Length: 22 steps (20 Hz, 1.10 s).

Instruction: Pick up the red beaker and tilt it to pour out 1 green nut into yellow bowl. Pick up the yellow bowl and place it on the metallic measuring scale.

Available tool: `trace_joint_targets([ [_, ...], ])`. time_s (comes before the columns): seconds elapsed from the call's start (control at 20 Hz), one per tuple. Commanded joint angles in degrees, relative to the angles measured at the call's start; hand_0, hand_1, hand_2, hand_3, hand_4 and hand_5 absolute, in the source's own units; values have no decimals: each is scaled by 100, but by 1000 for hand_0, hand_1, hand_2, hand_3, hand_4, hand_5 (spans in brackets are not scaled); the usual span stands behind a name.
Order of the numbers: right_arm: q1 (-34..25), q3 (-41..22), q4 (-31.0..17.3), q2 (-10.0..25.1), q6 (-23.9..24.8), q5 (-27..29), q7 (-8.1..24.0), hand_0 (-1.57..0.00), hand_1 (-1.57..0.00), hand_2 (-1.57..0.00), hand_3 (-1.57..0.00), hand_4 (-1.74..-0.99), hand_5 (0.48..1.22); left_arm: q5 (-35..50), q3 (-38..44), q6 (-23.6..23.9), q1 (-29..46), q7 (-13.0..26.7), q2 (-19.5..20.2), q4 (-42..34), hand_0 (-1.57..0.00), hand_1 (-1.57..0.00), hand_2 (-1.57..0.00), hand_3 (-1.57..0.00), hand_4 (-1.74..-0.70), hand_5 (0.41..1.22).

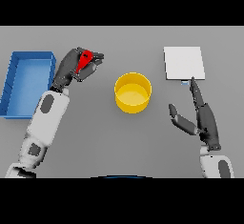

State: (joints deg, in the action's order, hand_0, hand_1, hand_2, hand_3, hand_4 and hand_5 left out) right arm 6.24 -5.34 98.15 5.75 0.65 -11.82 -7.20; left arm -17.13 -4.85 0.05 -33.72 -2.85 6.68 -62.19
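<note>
Left hand (76, 66) is curled round the red beaker (84, 60) toward the table's far-left side, its mouth just left of the yellow bowl (133, 92) at mid-table, while the right hand (202, 116) rests open-fingered below the scale (184, 63) at far right.

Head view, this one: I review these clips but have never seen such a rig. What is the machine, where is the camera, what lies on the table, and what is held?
The camera looks down from a humanoid robot's head at a grey table. Its left robot hand has its fingers curled round the red beaker, raised but not yet tilted toward the yellow bowl at the middle. Its right robot hand is open, fingers straight, a fingertip near the metallic measuring scale. A blue tray sits at the far left. No green nut is visible.
</note>
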Motion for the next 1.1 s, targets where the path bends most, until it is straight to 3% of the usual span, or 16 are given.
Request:
trace_joint_targets([
  [0.0,33,-59,43,-21,-22,-28,-32,1,1,1,1,-1194,658,-209,-170,-49,-79,112,65,-33,-1566,-1566,-1567,-1565,-1735,1120],
  [0.2,23,-62,70,-17,-62,-4,135,1,1,1,1,-1178,663,-1024,-817,-387,-480,630,340,-83,-1569,-1569,-1569,-1569,-1739,1129],
  [0.3,58,-65,116,-8,-68,-4,48,1,1,1,1,-1178,667,-1390,-1111,-566,-663,692,470,-25,-1570,-1570,-1570,-1569,-1740,1139],
  [0.6,30,-87,93,-109,-65,40,202,1,1,1,1,-1187,676,-2742,-2202,-1089,-1313,1087,586,292,-1571,-1571,-1571,-1571,-1741,1197],
  [0.65,31,-45,113,-66,-103,104,195,1,1,1,1,-1191,675,-2909,-2356,-1267,-1408,1060,639,371,-1571,-1571,-1571,-1571,-1689,1202],
  [0.8,98,-22,172,-116,-117,211,264,1,1,1,1,-1195,671,-3408,-2757,-1580,-1870,847,675,713,-1571,-1571,-1571,-1383,-1710,1211],
  [1.0,86,30,160,-185,-161,394,338,1,1,1,1,-1206,639,-3919,-3240,-2021,-2331,529,734,999,-1571,-1571,-1571,-1295,-1719,1217],
  [1.05,80,27,141,-190,-171,405,339,1,1,1,1,-1212,631,-4026,-3363,-2065,-2434,366,715,1083,-1571,-1571,-1571,-1350,-1721,1218],
])
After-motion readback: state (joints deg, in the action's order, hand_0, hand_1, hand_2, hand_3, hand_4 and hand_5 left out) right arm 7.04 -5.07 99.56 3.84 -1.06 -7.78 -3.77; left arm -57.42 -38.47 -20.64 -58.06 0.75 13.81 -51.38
